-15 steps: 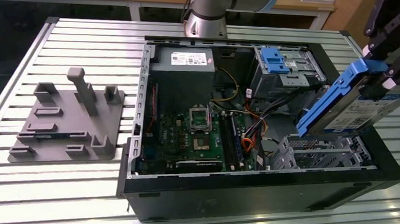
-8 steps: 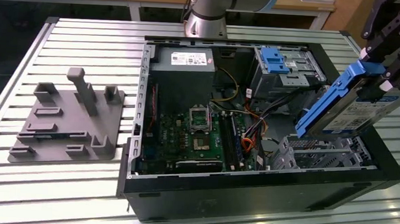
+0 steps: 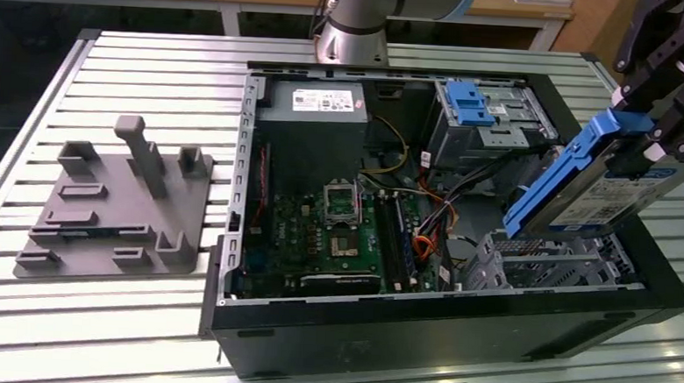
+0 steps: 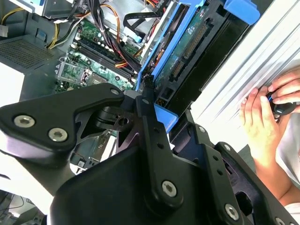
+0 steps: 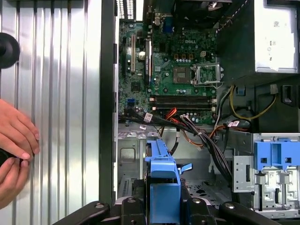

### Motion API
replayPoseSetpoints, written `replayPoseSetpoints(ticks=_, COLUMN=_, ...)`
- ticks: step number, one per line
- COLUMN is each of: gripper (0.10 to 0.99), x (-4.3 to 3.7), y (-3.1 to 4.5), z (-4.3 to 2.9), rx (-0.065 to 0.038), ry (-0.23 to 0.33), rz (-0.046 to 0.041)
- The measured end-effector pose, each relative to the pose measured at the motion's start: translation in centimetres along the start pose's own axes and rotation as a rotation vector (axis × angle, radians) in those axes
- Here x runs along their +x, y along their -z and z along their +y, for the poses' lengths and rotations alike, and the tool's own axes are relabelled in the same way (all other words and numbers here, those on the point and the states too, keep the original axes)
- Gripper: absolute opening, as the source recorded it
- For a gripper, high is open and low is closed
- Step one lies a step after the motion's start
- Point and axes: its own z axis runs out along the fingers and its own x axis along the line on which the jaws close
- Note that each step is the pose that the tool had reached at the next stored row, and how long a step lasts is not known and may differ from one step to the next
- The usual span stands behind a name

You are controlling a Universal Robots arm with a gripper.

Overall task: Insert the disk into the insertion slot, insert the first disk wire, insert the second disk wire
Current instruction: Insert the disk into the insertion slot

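Disk (image 3: 600, 198) aslant in end effector (image 3: 659, 148), above insertion slot (image 3: 547, 265).

Tool (image 3: 653, 145) holds disk (image 3: 586, 194) tilted above insertion slot (image 3: 549, 265).

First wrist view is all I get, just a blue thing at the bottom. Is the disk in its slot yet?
Observer: Not yet. In the exterior view the disk hangs tilted above the slot, with the jaws shut on it.
Operator: Which end is lowest?
Observer: The end toward the exterior view's left, close over the slot's top.
Operator: Anything else nearby?
Observer: A grey stand sits on the table, on the exterior view's left of the computer case.
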Motion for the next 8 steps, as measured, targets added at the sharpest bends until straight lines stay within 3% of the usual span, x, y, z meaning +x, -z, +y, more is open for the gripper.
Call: replayPoseSetpoints(ticks=8, gripper=0.361, x=0.04, y=-0.46, z=-0.02, rx=0.000, ry=0.003, rz=0.0001)
